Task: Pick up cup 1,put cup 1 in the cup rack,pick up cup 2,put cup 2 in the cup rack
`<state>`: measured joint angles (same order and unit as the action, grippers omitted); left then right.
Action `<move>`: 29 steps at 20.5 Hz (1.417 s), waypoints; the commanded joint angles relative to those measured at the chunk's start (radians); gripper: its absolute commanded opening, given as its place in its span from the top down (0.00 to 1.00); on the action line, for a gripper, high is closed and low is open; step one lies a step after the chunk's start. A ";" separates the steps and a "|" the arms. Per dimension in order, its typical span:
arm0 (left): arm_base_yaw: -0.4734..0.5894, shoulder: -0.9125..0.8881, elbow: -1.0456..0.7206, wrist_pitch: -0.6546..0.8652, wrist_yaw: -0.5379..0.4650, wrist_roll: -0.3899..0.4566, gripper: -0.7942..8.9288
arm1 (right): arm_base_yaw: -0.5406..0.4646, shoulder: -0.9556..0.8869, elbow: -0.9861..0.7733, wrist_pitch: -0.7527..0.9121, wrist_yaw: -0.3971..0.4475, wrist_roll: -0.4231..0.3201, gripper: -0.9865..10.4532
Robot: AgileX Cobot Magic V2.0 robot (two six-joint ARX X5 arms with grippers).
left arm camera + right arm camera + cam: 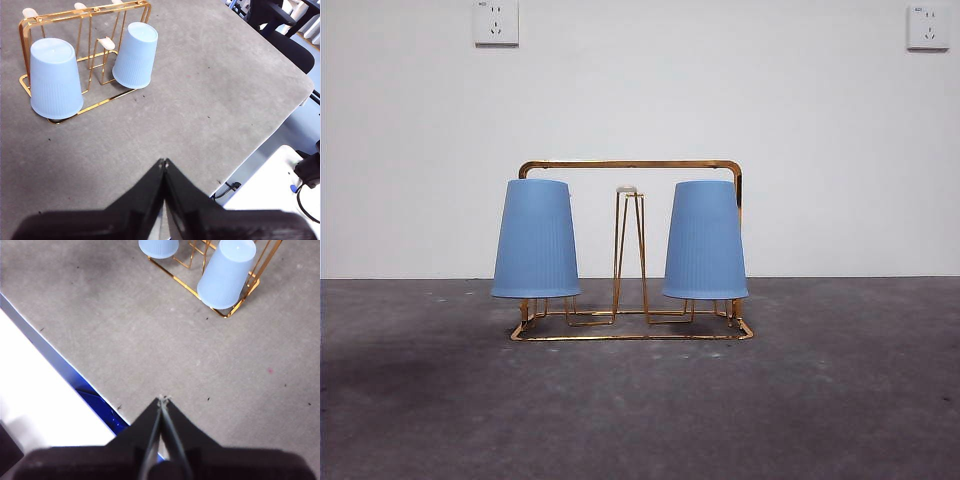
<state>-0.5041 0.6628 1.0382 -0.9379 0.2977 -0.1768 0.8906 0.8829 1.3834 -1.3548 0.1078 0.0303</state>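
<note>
Rack: the cup rack [631, 250] stands on the grey bench [640, 400], well ahead of both of your hands, its gold base flat on the surface and its arched frame upright behind the prongs.
Cup 1: one blue cup [536, 240] sits mouth-down over an outer prong, its rim hanging just above the base wire; you see it upended because the prong carries it from inside.
Cup 2: the second blue cup [705, 241] sits the same way over the other outer prong, apart from the first, so neither touches its neighbour.
Middle prong: the white-tipped centre prong [628, 190] stands bare between the two cups.
Left hand: your left hand [164, 161] has its two black jaws pressed together with nothing between them; it hovers over open bench, and both cups lie far ahead of it, one nearer than the other.
Right hand: your right hand [162, 399] is likewise closed on nothing, poised near the bench edge with the rack well ahead of it.
Why held so: I judge both hands are pulled back and empty because nothing is left for them to carry.
Task standing: by how things lie, both cups are already racked and the job looks finished.
Risk: the cups rest loosely on thin wire, so a brush from either hand could tip one off; keep clear.
</note>
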 commanded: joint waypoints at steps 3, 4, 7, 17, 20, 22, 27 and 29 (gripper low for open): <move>0.001 -0.002 0.000 0.005 -0.003 -0.002 0.92 | -0.001 0.018 -0.008 -0.021 0.005 0.012 0.91; 0.001 -0.002 0.000 0.005 -0.003 -0.003 0.92 | -0.001 0.019 -0.008 -0.021 0.005 0.012 0.91; 0.001 -0.002 0.000 0.002 -0.002 -0.003 0.92 | -0.001 0.023 -0.008 -0.021 0.005 0.012 0.91; 0.004 0.017 -0.001 0.259 -0.280 0.235 0.92 | -0.001 0.023 -0.007 -0.021 0.005 0.012 0.91; 0.092 -0.021 -0.001 0.424 -0.262 0.418 0.92 | -0.001 0.023 -0.008 -0.021 0.005 0.012 0.91; 0.195 -0.057 -0.005 0.474 -0.184 0.472 0.92 | -0.001 0.023 -0.008 -0.021 0.005 0.012 0.91; 0.365 -0.141 -0.061 0.496 -0.145 0.512 0.92 | -0.001 0.024 -0.007 -0.021 0.005 0.012 0.91; 0.414 -0.174 -0.113 0.529 -0.144 0.523 0.92 | -0.001 0.024 -0.008 -0.021 0.005 0.012 0.91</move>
<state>-0.1070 0.4946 0.9569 -0.4149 0.1509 0.3145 0.8902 0.9066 1.3830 -1.3556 0.1078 0.0311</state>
